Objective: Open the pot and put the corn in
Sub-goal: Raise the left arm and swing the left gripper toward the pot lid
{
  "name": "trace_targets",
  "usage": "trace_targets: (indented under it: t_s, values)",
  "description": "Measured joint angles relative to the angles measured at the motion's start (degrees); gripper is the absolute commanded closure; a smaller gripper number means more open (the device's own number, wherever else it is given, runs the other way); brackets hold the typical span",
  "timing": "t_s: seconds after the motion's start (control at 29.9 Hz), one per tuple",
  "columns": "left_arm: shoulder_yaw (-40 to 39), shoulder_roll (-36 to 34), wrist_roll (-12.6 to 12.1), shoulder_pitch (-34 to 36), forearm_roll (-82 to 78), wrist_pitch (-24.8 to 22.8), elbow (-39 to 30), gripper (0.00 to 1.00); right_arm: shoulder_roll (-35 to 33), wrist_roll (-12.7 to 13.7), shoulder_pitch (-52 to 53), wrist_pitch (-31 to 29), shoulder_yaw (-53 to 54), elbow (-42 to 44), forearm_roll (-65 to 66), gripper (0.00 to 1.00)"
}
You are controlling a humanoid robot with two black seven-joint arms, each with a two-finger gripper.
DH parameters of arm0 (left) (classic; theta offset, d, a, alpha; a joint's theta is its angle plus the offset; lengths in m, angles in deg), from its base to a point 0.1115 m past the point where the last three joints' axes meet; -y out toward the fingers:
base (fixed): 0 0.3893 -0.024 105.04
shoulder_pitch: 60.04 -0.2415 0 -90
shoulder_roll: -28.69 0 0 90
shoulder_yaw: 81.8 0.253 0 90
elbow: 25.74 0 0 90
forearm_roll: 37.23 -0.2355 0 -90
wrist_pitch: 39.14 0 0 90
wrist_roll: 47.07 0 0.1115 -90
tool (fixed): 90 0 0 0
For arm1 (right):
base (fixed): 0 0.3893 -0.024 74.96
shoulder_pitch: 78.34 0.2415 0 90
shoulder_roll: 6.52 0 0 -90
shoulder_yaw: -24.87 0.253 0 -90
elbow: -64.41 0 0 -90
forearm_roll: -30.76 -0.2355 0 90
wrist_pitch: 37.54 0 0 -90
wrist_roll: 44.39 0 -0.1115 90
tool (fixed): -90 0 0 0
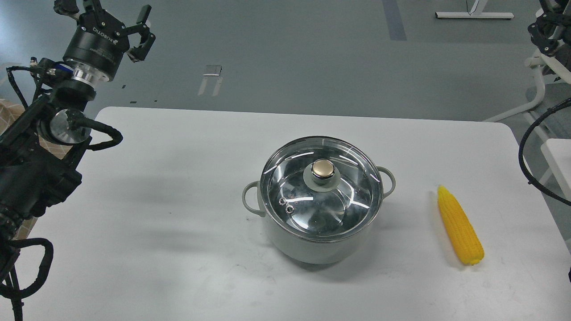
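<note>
the left gripper [113, 20] is raised above the table's far left corner, fingers spread apart and holding nothing. well off to its right and nearer the robot, the pot [319, 209] stands on the white table [178, 178] with the glass lid [321, 189] closed over it (gold knob centred). farther right lies the corn [460, 226], apart from the pot. the right gripper [546, 31] is dark at the frame's edge; i cannot tell its state.

A lab-like test space: bare grey floor [312, 58], plain white table [178, 187], metal stand feet [474, 15] behind.
</note>
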Motion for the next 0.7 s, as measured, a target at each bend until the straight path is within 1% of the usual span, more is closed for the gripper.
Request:
trace_targets:
  t_s: [0.37, 0.7]
  values:
    - [0.3, -0.8, -0.1, 0.5, -1.2, 0.0, 0.0, 0.02, -0.4, 0.0, -0.6, 0.0, -1.3, 0.2, 0.1, 0.0]
    - [4.3, -1.4, -0.3, 5.7, -3.8, 0.0, -0.2, 0.03, -0.3, 0.1, -1.0, 0.0, -1.2, 0.0, 0.0, 0.0]
